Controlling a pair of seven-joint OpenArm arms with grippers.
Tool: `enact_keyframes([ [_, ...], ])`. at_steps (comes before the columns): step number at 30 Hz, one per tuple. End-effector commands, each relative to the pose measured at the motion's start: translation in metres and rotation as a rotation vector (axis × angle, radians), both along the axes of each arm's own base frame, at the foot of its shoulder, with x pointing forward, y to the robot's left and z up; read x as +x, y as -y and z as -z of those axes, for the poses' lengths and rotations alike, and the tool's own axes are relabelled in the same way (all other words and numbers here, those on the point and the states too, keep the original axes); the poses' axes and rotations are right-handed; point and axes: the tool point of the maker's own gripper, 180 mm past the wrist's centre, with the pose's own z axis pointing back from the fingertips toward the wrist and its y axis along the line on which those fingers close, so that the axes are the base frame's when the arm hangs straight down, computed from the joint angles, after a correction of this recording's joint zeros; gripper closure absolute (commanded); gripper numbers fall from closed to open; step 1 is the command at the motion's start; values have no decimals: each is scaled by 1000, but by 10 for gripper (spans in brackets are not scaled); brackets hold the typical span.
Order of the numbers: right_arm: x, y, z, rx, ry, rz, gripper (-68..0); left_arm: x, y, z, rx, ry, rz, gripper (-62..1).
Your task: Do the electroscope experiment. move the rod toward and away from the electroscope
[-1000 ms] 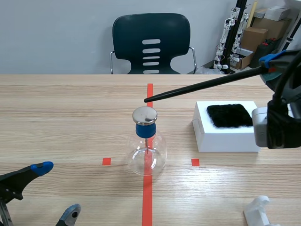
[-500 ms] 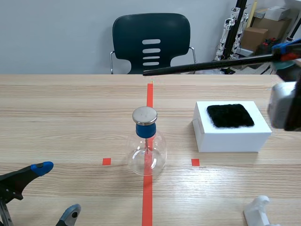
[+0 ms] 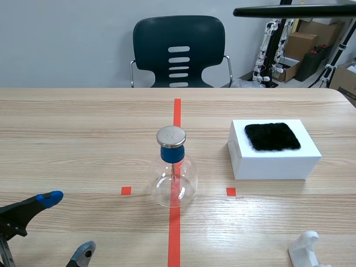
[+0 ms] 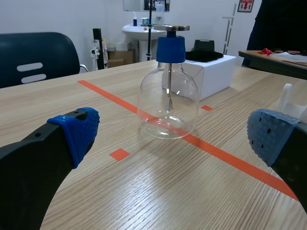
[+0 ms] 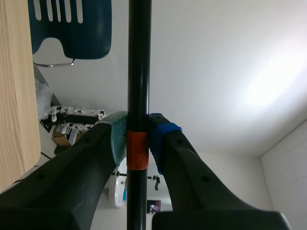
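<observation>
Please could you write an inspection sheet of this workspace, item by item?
Surface: wooden table with orange-red tape marks.
Job's things: electroscope stands on the centre line; rod high above, far from it.
Clutter: white box with black cloth on top; white plastic piece near the front edge.
Grippers: left gripper open, low; right gripper shut on the rod.
Cables: nothing seen.
Surroundings: dark chair, cardboard boxes.

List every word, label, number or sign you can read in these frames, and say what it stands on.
No text can be read in any view.
Red and white sign on the far wall, left wrist view: too small and blurred to read.
Cardboard boxes behind the table: no legible print.
No markings seen on the electroscope, the white box or the rod.
</observation>
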Motion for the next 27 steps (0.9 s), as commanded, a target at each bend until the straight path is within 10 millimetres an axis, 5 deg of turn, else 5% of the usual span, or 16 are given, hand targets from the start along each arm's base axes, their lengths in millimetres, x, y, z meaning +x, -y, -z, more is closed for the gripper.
enact_keyframes([
  [1,-7,3,1,18,0,-10,-13,3,1,-7,-24,25,-2,-623],
  [8,-33,5,20,23,-52,-33,-13,3,1,-7,-24,25,-2,-623],
  [27,-33,2,26,22,-66,-41,-13,3,1,-7,-24,25,-2,-623],
])
